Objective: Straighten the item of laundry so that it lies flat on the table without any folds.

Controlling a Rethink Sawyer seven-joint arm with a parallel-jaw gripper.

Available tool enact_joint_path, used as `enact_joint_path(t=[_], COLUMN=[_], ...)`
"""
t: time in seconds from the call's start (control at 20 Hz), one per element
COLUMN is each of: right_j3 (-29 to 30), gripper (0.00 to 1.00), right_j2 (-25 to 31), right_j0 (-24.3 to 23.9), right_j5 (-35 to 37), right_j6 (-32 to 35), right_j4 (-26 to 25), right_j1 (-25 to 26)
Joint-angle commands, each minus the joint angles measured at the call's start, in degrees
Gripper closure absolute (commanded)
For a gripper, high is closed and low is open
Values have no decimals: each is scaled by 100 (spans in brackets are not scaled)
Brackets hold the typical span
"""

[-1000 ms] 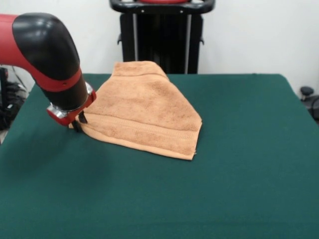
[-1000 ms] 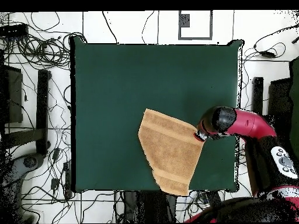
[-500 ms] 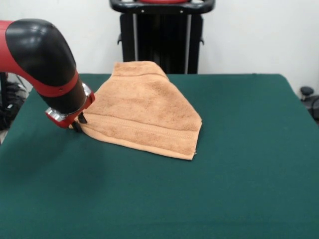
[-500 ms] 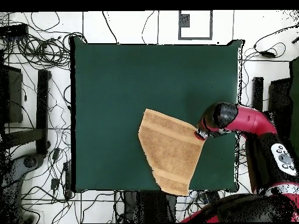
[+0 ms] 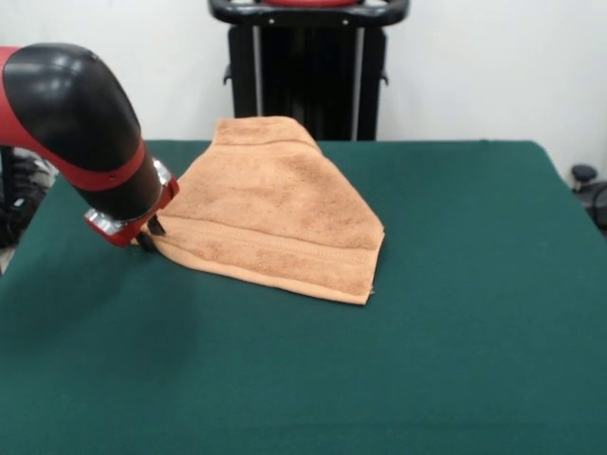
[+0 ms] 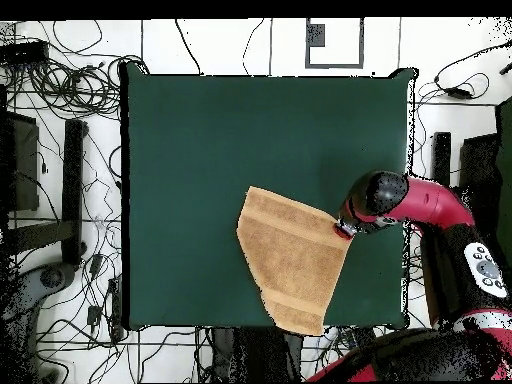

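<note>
The orange-tan towel (image 5: 275,209) lies folded into a rough triangle on the green table (image 5: 436,332), left of centre. Its far end reaches past the table's far edge by the pedestal. My gripper (image 5: 150,234) is down at the towel's left corner, and its dark tips pinch that corner against the cloth. The red and black wrist hides most of the fingers. In the overhead view the towel (image 6: 292,260) sits at the lower middle of the table (image 6: 220,140), and the gripper (image 6: 337,230) is at its right corner.
The black pedestal (image 5: 308,66) stands behind the table's far edge, just behind the towel. Cables and stands (image 6: 60,90) lie on the floor around the table.
The arm's upper part has shifted slightly to the left in the front view. The gripper stays at the same towel corner, and the towel has not moved.
</note>
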Motion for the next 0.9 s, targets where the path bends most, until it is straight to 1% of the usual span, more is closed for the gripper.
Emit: enact_joint_path(t=[0.05, 0.2, 0.45, 0.9], right_j3=[-681, -571, -260, -132], gripper=[100, 100, 100, 100], right_j2=[807, 902, 921, 987], right_j0=[5, -65, -101, -123], right_j5=[-869, -756, -533, -504], right_j6=[-1725, -1852, -1815, -1568], right_j4=[-632, -619, -617, -710], right_j1=[302, 139, -302, -388])
